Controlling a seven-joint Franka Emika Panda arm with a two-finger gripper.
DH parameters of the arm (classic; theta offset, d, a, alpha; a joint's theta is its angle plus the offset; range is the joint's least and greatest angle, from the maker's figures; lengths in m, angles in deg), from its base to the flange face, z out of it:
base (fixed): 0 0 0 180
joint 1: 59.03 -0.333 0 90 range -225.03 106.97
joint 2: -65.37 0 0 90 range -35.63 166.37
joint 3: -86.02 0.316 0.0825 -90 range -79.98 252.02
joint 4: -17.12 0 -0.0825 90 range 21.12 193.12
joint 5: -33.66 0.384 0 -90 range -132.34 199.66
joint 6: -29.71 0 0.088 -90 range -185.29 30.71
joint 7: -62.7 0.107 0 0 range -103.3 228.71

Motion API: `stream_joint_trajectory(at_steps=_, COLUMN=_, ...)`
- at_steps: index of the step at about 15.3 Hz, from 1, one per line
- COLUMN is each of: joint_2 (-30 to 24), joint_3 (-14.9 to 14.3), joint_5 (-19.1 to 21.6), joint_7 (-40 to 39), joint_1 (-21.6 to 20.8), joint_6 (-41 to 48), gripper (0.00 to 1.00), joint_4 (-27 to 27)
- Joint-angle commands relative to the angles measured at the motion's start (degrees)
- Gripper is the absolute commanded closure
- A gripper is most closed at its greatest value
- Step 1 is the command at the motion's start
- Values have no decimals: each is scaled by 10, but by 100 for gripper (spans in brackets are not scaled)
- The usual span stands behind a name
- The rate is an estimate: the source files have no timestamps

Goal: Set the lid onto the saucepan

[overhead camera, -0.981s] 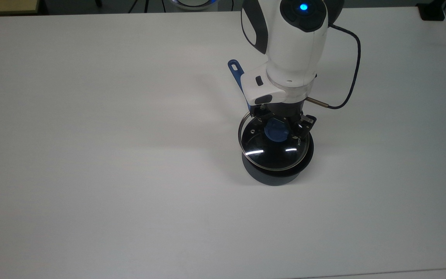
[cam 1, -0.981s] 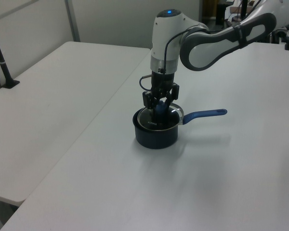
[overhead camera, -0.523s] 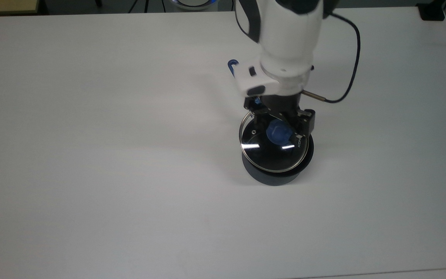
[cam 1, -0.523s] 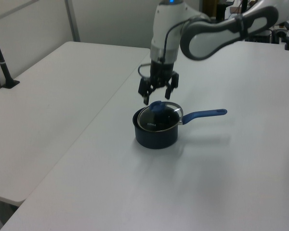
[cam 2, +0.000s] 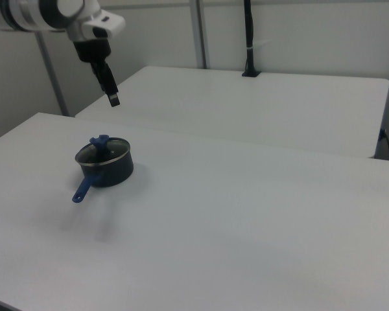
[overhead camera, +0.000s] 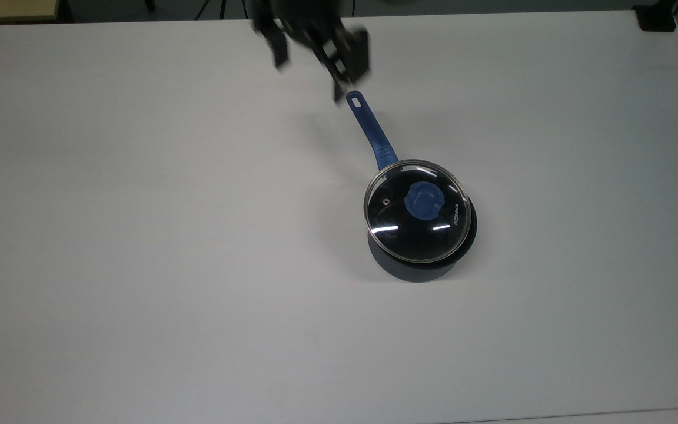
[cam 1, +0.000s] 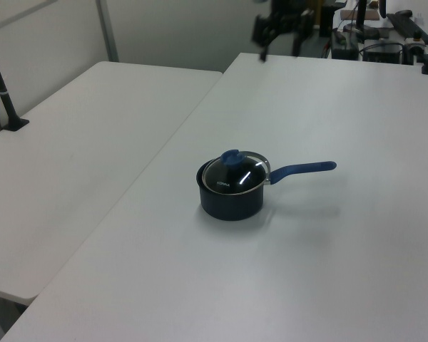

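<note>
The lid [overhead camera: 395,232], clear glass with a metal rim and a blue knob [overhead camera: 424,201], rests on top of the dark saucepan [overhead camera: 421,271]. It covers the pan's opening. The pan's slim blue handle [overhead camera: 372,129] points toward the top view's upper left. The lid [cam 1: 237,174] on the saucepan [cam 1: 230,201] also appears in the left view, and the lid [cam 2: 102,151] on the saucepan [cam 2: 107,173] in the right view. My gripper [overhead camera: 315,56] is open and holds nothing. It hangs high above the table, beyond the handle's tip and far from the lid. It is also visible as the gripper [cam 1: 279,39] and the gripper [cam 2: 113,97].
The white table [overhead camera: 139,235] spreads wide around the pan. A second white table [cam 1: 71,157] adjoins it, with a black post [cam 1: 3,100] clamped at its far edge. A dark object [overhead camera: 657,17] sits at the top view's upper right corner.
My gripper opened off the lid's knob, rose and pulled away toward the top view's upper left. The lid stayed on the saucepan.
</note>
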State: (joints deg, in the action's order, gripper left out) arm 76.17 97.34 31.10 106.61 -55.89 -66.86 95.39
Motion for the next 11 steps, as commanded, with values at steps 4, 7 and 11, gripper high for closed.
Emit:
stream_joint_trajectory(at_steps=4, joint_2=-146, joint_3=-65, joint_5=34, joint_7=-238, joint_1=23, joint_6=59, gripper=0, joint_4=124)
stream_joint_trajectory(at_steps=7, joint_2=-180, joint_3=-90, joint_5=34, joint_7=-394, joint_1=27, joint_6=61, gripper=0, joint_4=153)
stream_joint_trajectory(at_steps=11, joint_2=-173, joint_3=-94, joint_5=33, joint_7=-424, joint_1=28, joint_6=57, gripper=0, joint_4=150)
